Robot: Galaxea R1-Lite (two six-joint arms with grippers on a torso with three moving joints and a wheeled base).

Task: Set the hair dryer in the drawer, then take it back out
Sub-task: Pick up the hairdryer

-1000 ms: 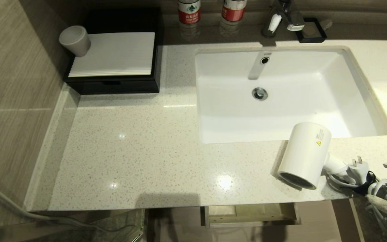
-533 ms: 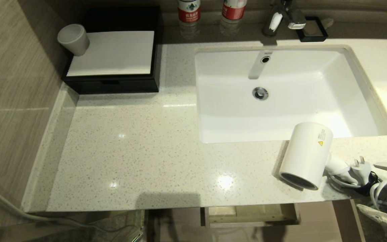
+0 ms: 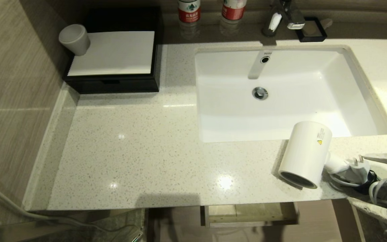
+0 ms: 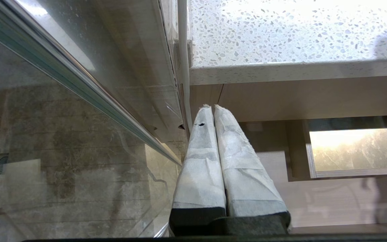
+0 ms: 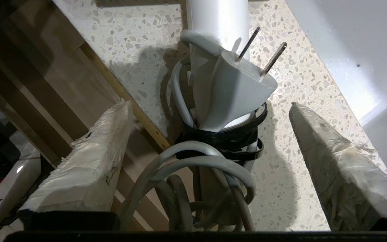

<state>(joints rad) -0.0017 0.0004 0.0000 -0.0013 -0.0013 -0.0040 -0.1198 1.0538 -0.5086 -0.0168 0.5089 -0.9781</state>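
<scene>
The small white hair dryer (image 3: 305,154), marked with one yellow warning triangle, is laid on the speckled stone counter (image 3: 139,151) at the front edge of the white sink (image 3: 344,84); "TOTO" is faintly read there. The right gripper (image 5: 210,134) is spread wide around the two-pronged plug (image 5: 233,90), gripping nothing. The left gripper (image 4: 212,111), pressed together, is pointed below the counter. The light-wood drawer (image 3: 250,215) is seen ajar.

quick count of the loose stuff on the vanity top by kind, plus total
Red-labelled clear plastic water bottles: 2
Small grey plastic cups: 1
Black boxes with a ribbed white top: 1
Small black square dishes: 1
White cylindrical hair dryers with coiled cord: 1
White crumpled things at the right edge: 1
Total: 7
</scene>
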